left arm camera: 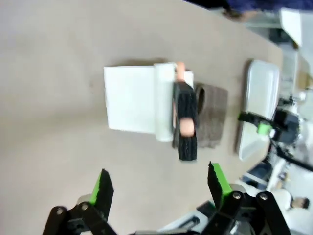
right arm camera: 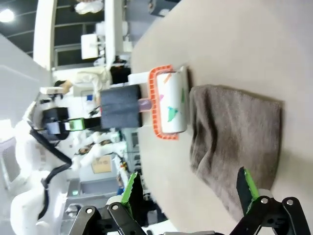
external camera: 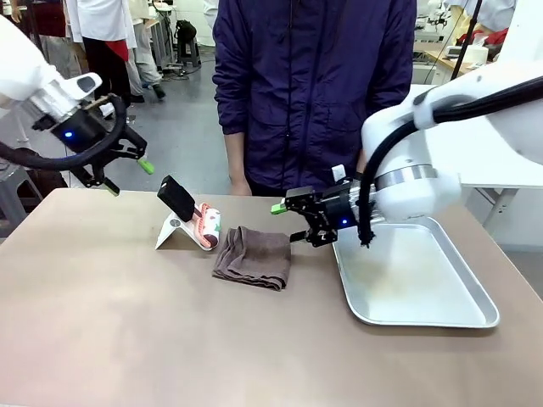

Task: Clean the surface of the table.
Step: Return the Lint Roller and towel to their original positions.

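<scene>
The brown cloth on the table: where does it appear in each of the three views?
Front view: the brown cloth lies folded at the middle of the table, between the lint roller and the tray.
Left wrist view: right of centre, behind the roller.
Right wrist view: right half, just above the right gripper.
Shared landmark: the lint roller next to it.

We see even bright overhead light, soft shadows on tabletop [external camera: 127, 339]; left wrist view blurred; wrist edges warped.
</scene>
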### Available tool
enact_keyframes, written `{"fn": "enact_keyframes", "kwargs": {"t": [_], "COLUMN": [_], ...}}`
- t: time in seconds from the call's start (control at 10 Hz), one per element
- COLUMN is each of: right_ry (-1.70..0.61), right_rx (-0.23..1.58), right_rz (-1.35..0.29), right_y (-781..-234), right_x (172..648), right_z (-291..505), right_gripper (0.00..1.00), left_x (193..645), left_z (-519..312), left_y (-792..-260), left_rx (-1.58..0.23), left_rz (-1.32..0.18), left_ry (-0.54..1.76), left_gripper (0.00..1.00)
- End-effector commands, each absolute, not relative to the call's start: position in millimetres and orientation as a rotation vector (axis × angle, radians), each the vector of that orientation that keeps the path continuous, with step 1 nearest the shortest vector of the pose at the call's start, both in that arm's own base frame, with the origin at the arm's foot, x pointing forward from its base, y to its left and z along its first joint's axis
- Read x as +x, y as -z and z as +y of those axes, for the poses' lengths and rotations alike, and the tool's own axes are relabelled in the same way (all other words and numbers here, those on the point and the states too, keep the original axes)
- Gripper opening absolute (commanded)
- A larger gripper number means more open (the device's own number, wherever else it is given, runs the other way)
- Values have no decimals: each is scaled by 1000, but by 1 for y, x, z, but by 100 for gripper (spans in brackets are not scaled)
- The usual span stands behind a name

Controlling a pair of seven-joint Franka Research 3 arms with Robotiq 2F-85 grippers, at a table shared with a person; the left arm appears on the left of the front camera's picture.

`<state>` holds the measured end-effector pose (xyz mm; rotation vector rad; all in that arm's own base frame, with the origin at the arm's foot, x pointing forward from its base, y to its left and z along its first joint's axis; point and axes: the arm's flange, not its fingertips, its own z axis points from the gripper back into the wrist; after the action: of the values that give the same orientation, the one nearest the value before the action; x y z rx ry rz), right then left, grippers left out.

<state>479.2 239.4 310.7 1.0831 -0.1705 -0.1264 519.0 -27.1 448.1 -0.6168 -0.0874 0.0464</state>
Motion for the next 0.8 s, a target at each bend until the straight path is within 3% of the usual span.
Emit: {"fn": "enact_keyframes", "kwargs": {"t": [0.0,0.2,0.4,0.7], "right_ry": [91,50,66,108], "right_rx": [1202,1319,1415,1453], "right_rz": [-48,27,-2,-31], "right_y": [-321,-316,-311,-306], "right_x": [464,436,405,390], "right_z": [194,154,115,77], "right_gripper": [100,100,100,100], "left_x": [468,429,404,411], "left_z": [1,28,49,54], "left_y": [-440,-427,-407,-376], "left_rx": [-792,-983,-1170,-1424], "left_rz": [-110,-111,-141,-190], "left_ry": [110,236,357,399], "left_gripper": [100,100,100,100]}}
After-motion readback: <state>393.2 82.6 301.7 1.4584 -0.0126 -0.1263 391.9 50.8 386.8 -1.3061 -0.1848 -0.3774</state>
